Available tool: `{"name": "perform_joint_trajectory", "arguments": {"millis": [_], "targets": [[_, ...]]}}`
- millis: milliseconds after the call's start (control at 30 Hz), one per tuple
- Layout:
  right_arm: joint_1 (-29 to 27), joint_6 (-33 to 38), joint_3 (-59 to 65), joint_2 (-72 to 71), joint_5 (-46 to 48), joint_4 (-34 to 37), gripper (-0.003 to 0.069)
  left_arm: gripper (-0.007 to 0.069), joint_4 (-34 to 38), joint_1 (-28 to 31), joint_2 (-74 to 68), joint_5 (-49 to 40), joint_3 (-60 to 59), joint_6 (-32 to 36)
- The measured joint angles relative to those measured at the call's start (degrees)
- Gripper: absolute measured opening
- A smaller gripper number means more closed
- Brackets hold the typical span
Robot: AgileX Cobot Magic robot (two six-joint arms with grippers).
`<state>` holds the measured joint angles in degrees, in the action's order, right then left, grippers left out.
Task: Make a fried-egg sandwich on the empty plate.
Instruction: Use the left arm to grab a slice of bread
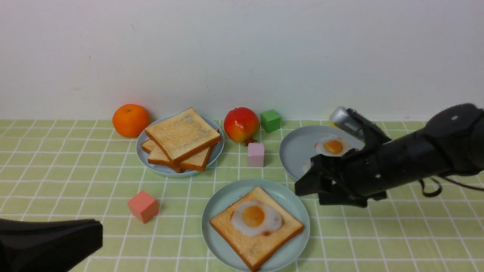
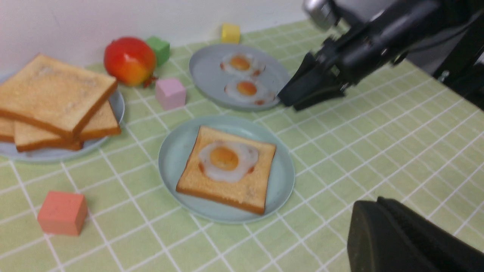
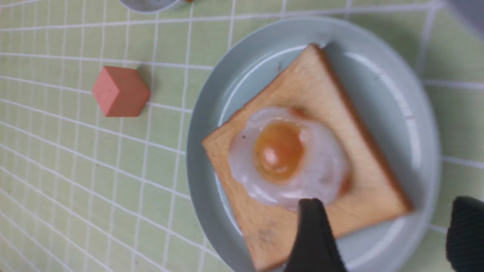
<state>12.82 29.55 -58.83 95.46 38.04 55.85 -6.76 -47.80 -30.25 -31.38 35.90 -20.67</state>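
Open-faced stage of the fried-egg sandwich. One toast slice (image 1: pixel 261 249) lies flat on the empty plate (image 1: pixel 219 204) at lower centre of the front view, turned diamond-wise with a corner toward the camera. A fried egg (image 1: pixel 256 218) rests on the middle of it. No upper slice is on yet.

The right tool (image 1: pixel 308 185) hovers just right of this plate, clear of toast and egg, its arm running off to the right edge of the frame. The left tool (image 1: pixel 94 236) sits closed and empty at lower left, high over the counter (image 1: pixel 75 170).

The toast stack (image 1: pixel 183 138) on its own plate (image 1: pixel 162 170) lies up and left of the sandwich, above a coral cube (image 1: pixel 143 206). The coming move probably turns on this relation. The stack sits in the left half of the frame, across the sandwich from the right tool, so the left arm is judged nearer. The top slice is likewise skewed, so a grip would have to square to its edges.

The right wrist view alone shows the right tool's jaws spread wide with nothing between them. The left wrist view shows two eggs on the grey plate (image 1: pixel 298 151), where the front view hides most of one behind the right arm.
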Motion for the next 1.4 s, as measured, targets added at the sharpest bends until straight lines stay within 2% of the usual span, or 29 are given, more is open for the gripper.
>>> {"name": "perform_joint_trajectory", "arguments": {"millis": [33, 100, 167, 233, 267, 333, 400, 467, 700, 800, 967, 1100, 1267, 1400], "targets": [[-0.1, -0.7, 0.0, -0.5, 0.3, -1.5, 0.0438, 0.0006, 0.0, 0.0, -0.3, -0.2, 0.0, -0.1], [-0.4, -5.4, 0.0, -8.2, 3.0, -12.2, 0.0358, 0.0006, 0.2, 0.0, -5.4, -1.1, 0.0, -1.1], [-0.2, -7.8, 0.0, -12.0, 4.8, -17.0, 0.0318, 0.0006, 0.5, 0.0, -8.5, -1.3, 0.1, -1.7], [0.6, -12.2, 0.0, -19.6, 9.7, -25.9, 0.0208, 0.0006, 0.6, 0.0, -16.6, -1.5, 1.3, -2.4], [0.7, -12.8, 0.0, -20.2, 10.0, -26.6, 0.0188, 0.0006, 0.6, 0.0, -17.2, -1.5, 1.8, -2.5], [2.1, -15.3, 0.2, -27.1, 14.2, -33.4, 0.0078, -0.0013, 0.6, 0.0, -25.0, -1.5, 5.0, -2.4], [3.1, -17.1, 0.3, -32.1, 17.4, -36.8, 0.0003, -0.0013, 0.5, 0.6, -32.3, -2.1, 9.2, -1.1], [3.4, -17.9, 0.3, -35.0, 19.3, -37.7, -0.0008, -0.0013, 1.2, 2.1, -37.9, -3.1, 12.6, 0.9], [3.7, -18.6, 0.3, -45.5, 24.8, -38.4, 0.0002, -0.0013, 11.9, 18.2, -59.7, -7.5, 32.7, 21.0], [3.7, -18.6, 0.3, -48.0, 25.2, -38.7, 0.0003, -0.0013, 12.6, 21.9, -66.3, -8.0, 40.7, 24.8], [3.7, -18.6, 0.3, -49.8, 25.6, -39.3, 0.0006, 0.0001, 10.9, 24.7, -74.5, -9.0, 49.6, 25.9], [3.7, -18.6, 0.3, -49.9, 25.7, -39.9, 0.0007, 0.0134, 3.3, 25.3, -81.1, -8.2, 54.5, 26.2], [3.8, -18.6, 0.4, -49.9, 25.6, -40.1, 0.0008, 0.0312, -5.8, 25.3, -85.4, -2.4, 54.9, 26.2], [3.8, -18.6, 0.4, -49.9, 25.6, -40.3, 0.0013, 0.0374, -9.9, 25.3, -88.5, 1.0, 54.9, 25.8]]}}
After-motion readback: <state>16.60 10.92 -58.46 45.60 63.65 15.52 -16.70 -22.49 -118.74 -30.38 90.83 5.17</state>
